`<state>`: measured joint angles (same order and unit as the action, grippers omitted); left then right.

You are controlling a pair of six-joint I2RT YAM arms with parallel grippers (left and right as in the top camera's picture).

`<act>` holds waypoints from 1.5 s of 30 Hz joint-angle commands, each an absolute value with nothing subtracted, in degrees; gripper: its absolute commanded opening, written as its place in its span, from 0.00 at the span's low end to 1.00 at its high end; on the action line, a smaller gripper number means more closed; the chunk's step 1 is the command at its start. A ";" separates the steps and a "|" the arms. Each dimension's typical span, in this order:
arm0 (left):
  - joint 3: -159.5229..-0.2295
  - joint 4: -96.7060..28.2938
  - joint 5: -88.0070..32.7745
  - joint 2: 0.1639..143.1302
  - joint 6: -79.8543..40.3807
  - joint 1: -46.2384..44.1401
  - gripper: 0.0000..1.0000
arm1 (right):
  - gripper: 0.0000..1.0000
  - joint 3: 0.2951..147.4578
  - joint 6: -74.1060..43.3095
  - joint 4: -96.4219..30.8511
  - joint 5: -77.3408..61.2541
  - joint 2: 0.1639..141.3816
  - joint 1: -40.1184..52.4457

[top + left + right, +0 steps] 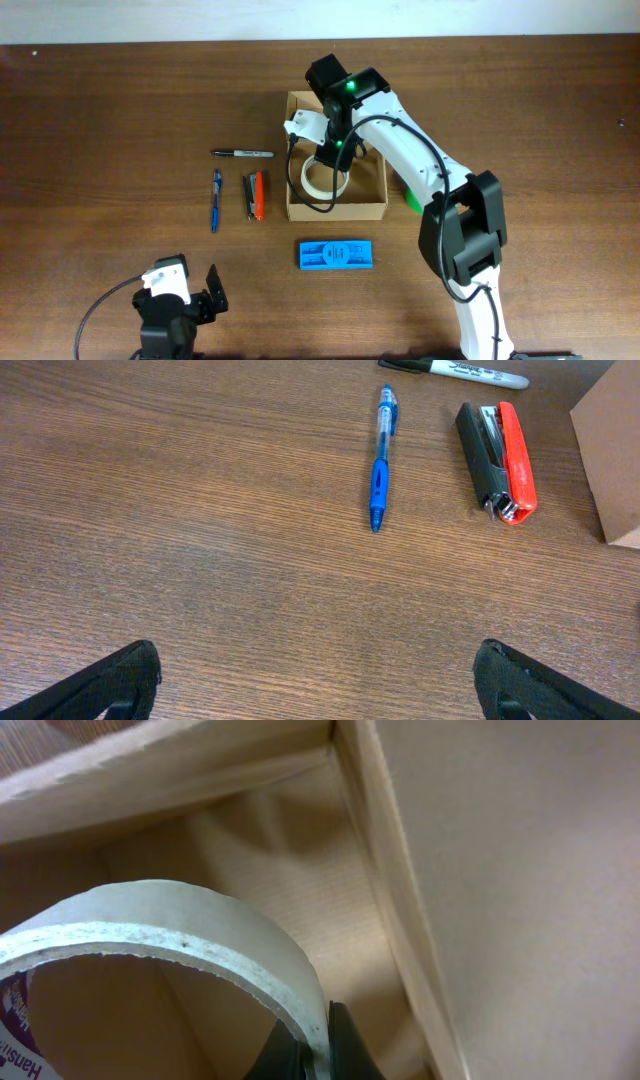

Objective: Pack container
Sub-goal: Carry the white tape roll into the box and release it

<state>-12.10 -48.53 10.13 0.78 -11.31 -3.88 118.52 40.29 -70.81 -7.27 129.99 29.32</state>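
Right gripper [336,152] pinches tape roll [170,925] inside container [336,212], roll half cropped; left gripper [320,685] spread wide, fingertips in view.

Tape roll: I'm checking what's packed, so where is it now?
In the overhead view, the tape roll is inside the cardboard box, in its left half, gripped by the right end effector.

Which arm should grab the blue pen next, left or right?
Left, likely. The left fingers are open and face the blue pen, while the right fingers are inside the container, shut on the tape roll.
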 commanded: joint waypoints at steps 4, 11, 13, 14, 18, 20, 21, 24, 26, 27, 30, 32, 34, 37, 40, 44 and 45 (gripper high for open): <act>-11.57 -48.42 10.55 0.34 -10.17 -3.57 0.99 | 0.04 118.67 40.49 -68.51 -6.83 131.55 30.11; -11.57 -48.45 10.55 0.34 -10.17 -3.57 1.00 | 0.03 118.50 40.51 -65.39 -6.81 131.63 30.48; -11.57 -48.42 10.55 0.34 -10.17 -3.57 1.00 | 0.04 118.50 40.49 -65.39 -6.83 131.63 30.48; -11.57 -48.42 10.55 0.34 -10.17 -3.57 1.00 | 0.03 118.50 40.49 -65.39 -6.83 131.63 30.48; -11.57 -48.42 10.55 0.34 -10.17 -3.57 1.00 | 0.04 117.58 40.51 -65.10 -6.83 131.63 30.55; -11.57 -48.42 10.55 0.34 -10.17 -3.57 1.00 | 0.04 116.36 40.51 -64.42 -6.83 131.63 30.65; -11.57 -48.42 10.55 0.34 -10.17 -3.57 1.00 | 0.04 115.55 40.51 -63.77 -6.81 131.63 30.70; -11.57 -48.45 10.55 0.34 -10.17 -3.57 1.00 | 0.04 114.06 40.47 -62.52 -6.83 131.63 30.81; -11.57 -48.42 10.55 0.34 -10.17 -3.57 1.00 | 0.04 113.99 40.47 -62.22 -6.81 131.63 30.81; -11.57 -48.42 10.55 0.34 -10.17 -3.57 1.00 | 0.04 113.99 40.49 -62.00 -6.81 131.63 30.79; -11.57 -48.42 10.55 0.34 -10.17 -3.57 0.99 | 0.10 113.99 40.49 -61.63 -6.81 131.63 30.79; -11.57 -48.42 10.55 0.34 -10.17 -3.57 1.00 | 0.23 113.99 40.47 -61.65 -6.81 131.63 30.81; -11.57 -48.42 10.55 0.34 -10.17 -3.57 1.00 | 0.24 113.99 40.47 -61.65 -6.83 131.63 30.81; -11.57 -48.42 10.55 0.34 -10.17 -3.57 1.00 | 0.29 113.99 40.49 -61.67 -6.79 131.63 30.79; -11.57 -48.42 10.55 0.34 -10.17 -3.57 1.00 | 0.30 114.06 40.47 -61.71 -6.81 131.61 30.79; -11.57 -48.45 10.55 0.34 -10.17 -3.57 1.00 | 0.30 114.26 40.27 -62.00 -6.83 131.07 30.81; -11.57 -48.42 10.55 0.34 -10.17 -3.57 1.00 | 0.30 114.39 40.25 -62.24 -6.83 130.72 30.81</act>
